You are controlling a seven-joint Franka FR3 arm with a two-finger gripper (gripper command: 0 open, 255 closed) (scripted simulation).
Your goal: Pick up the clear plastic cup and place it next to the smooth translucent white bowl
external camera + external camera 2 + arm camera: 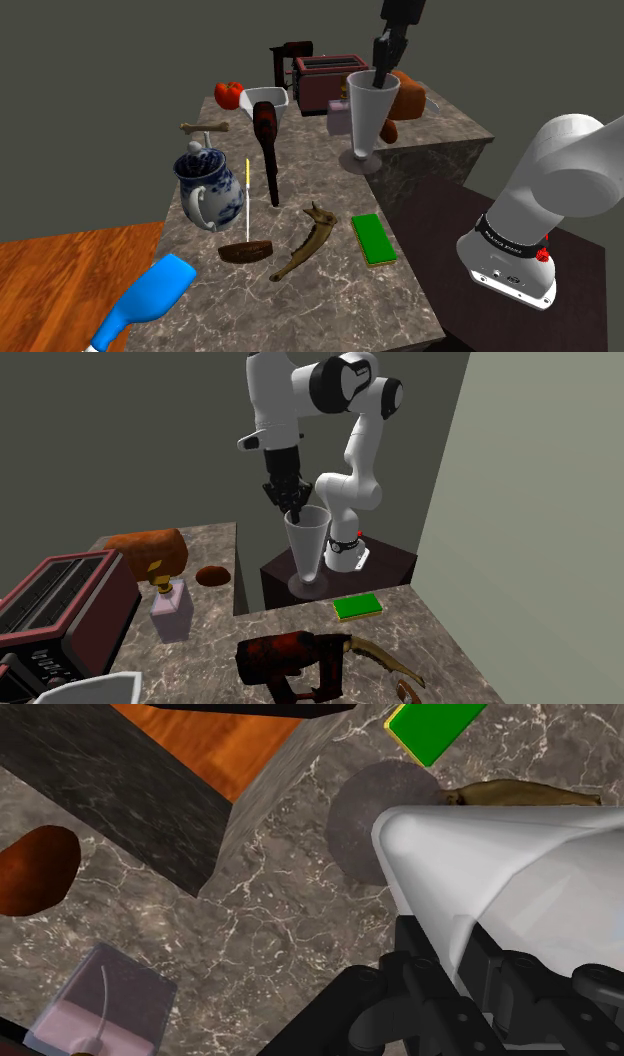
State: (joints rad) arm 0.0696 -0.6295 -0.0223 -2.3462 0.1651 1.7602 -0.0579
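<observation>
1. At the counter's (320,185) edge on the shoulder view's right, the cup (367,115) hangs upright in the gripper, its foot off the counter. It is a tall, pale, translucent cone.
2. The gripper (381,78) sits at the cup's rim, one finger inside and one outside. The jaws are nearly closed and appear to clasp the wall. I judge the grasp made and the lift already begun.
3. The cup next travels past the toaster (325,82) to the white bowl (266,101), well apart, and goes down upright beside it.
</observation>
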